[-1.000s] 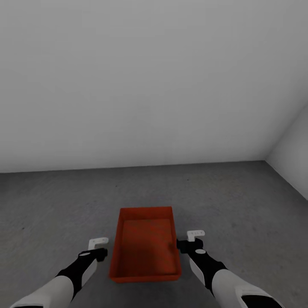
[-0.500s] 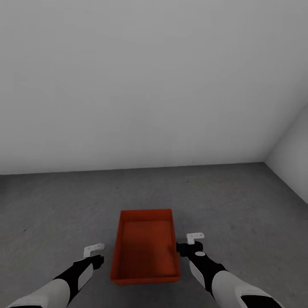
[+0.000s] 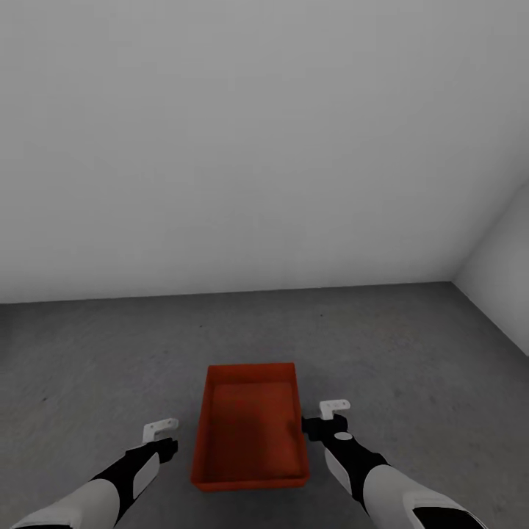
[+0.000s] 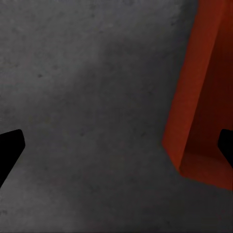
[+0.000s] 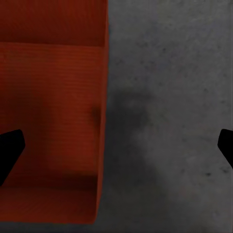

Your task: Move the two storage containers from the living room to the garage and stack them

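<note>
Head view, nearest first: two white-and-black arms reach forward from the lower corners, and between them an orange-red open-topped rectangular storage container (image 3: 252,425) sits on the dark grey, rough concrete-like floor (image 3: 411,345), long axis pointing away from the robot, its inside bare. The left gripper (image 3: 161,435) hangs beside the container's left wall, a strip of floor showing between them. The right gripper (image 3: 328,416) sits just beside the right wall, close to the rim; whether it touches cannot be told from here. Left wrist view has the gripper's two dark fingertips (image 4: 9,148) spread far apart at opposite edges of the picture, one over bare floor, the other over the container (image 4: 204,97), whose outer wall and a corner show slanting across. Right wrist view gives the same wide spread, one fingertip (image 5: 8,148) over the container's bare bottom (image 5: 51,111), the other over grey floor, the container's wall running between them; nothing is pinched. Beyond the container the floor runs on to a plain white-grey back wall (image 3: 242,139), which meets a side wall (image 3: 499,272) in a corner at the right.
</note>
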Controlling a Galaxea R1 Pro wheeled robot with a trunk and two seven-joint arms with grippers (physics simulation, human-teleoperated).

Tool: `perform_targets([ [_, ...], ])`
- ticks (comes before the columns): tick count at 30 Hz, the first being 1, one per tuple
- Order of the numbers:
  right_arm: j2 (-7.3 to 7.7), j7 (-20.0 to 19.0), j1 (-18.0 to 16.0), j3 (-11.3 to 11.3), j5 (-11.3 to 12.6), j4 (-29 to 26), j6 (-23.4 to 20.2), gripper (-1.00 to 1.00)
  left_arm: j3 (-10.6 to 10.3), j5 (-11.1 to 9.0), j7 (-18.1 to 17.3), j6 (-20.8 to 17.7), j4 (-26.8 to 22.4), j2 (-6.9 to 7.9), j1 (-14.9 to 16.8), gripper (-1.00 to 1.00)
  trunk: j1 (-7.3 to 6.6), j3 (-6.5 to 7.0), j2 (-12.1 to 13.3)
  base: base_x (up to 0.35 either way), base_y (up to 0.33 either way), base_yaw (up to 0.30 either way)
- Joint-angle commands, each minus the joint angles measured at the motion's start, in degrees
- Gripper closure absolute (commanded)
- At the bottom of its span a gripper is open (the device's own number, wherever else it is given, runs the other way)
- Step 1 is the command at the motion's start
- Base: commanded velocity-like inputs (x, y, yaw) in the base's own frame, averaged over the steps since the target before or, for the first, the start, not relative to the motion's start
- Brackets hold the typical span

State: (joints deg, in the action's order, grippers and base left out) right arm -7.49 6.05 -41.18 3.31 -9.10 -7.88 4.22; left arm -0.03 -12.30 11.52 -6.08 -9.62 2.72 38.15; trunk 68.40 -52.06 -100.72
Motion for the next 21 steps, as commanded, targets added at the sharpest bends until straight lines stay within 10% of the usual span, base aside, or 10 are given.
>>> perform_targets([
  [1, -0.05, 0.2, 0.0, 0.3, -0.6, 0.1, 0.2, -1.0, 0.0, -0.3, 0.2, -0.3, -0.1, 0.0, 0.0, -1.0, -0.23, 0.15, 0.4, 0.0, 0.0, 0.0],
  [21, -0.2, 0.2, 0.0, 0.3, -0.6, 0.1, 0.2, -1.0, -0.1, -0.4, 0.2, -0.2, 0.6, 0.01, 0.0, -1.0, -4.62, 3.74, 8.4, 0.0, 0.0, 0.0],
])
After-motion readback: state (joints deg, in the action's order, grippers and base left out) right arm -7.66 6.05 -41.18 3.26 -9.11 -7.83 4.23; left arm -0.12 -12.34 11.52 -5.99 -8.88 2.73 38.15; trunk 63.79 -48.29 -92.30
